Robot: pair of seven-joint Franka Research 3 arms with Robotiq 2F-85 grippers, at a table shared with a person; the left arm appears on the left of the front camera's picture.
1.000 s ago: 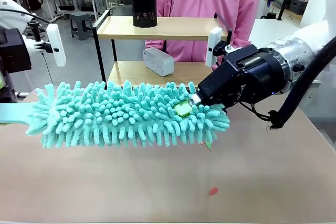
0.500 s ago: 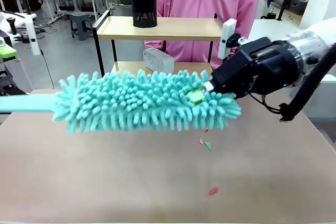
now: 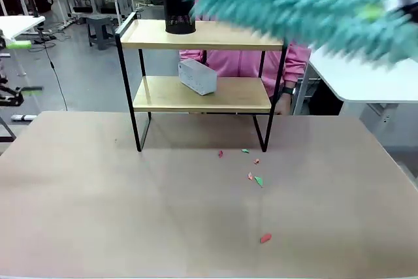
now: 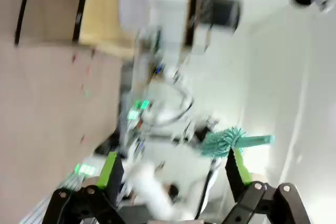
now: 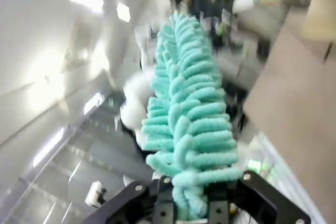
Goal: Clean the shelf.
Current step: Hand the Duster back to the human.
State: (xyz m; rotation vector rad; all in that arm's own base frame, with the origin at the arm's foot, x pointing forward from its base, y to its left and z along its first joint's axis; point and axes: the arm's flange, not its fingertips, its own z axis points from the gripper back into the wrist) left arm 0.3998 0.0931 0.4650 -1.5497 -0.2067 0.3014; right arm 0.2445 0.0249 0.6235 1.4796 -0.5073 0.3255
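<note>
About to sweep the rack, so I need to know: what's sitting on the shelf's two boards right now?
On the shelf, the top board holds a black mesh cup; the blurred teal duster covers the space above its right end. The lower board holds a white box.

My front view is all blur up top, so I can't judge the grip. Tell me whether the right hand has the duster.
Observer: In the right wrist view, the right hand is closed on the fluffy head of the teal duster.
Operator: Now report the left hand.
Observer: The left wrist view shows the left hand open, with nothing between its green pads.
</note>
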